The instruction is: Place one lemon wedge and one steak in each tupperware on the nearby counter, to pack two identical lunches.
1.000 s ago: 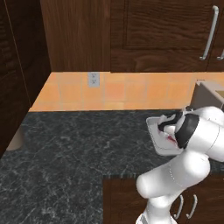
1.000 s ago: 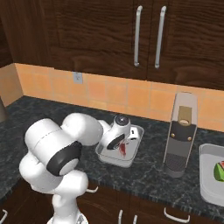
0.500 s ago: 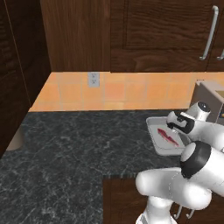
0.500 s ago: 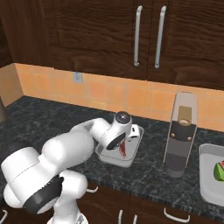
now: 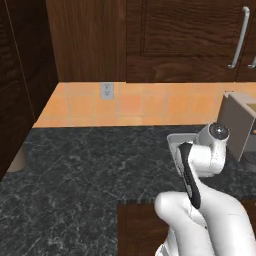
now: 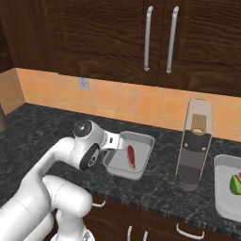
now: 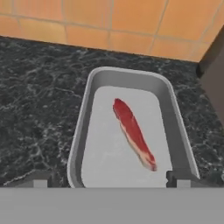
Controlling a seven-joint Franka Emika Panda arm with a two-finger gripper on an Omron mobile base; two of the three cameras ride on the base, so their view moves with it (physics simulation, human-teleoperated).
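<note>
Lying in tupperware [image 7: 83,131] | steak [image 7: 133,132] | beyond open gripper [image 7: 109,177]

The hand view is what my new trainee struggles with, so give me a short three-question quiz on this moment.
1. True or false: the steak lies inside the near tupperware.
2. What lies in the second tupperware at the right of the right base view? A) a green wedge B) a steak C) a spoon
3. Fill in: between the two trays stands a tall ____.

Key: 1 true. 2 A. 3 box appliance.
</note>
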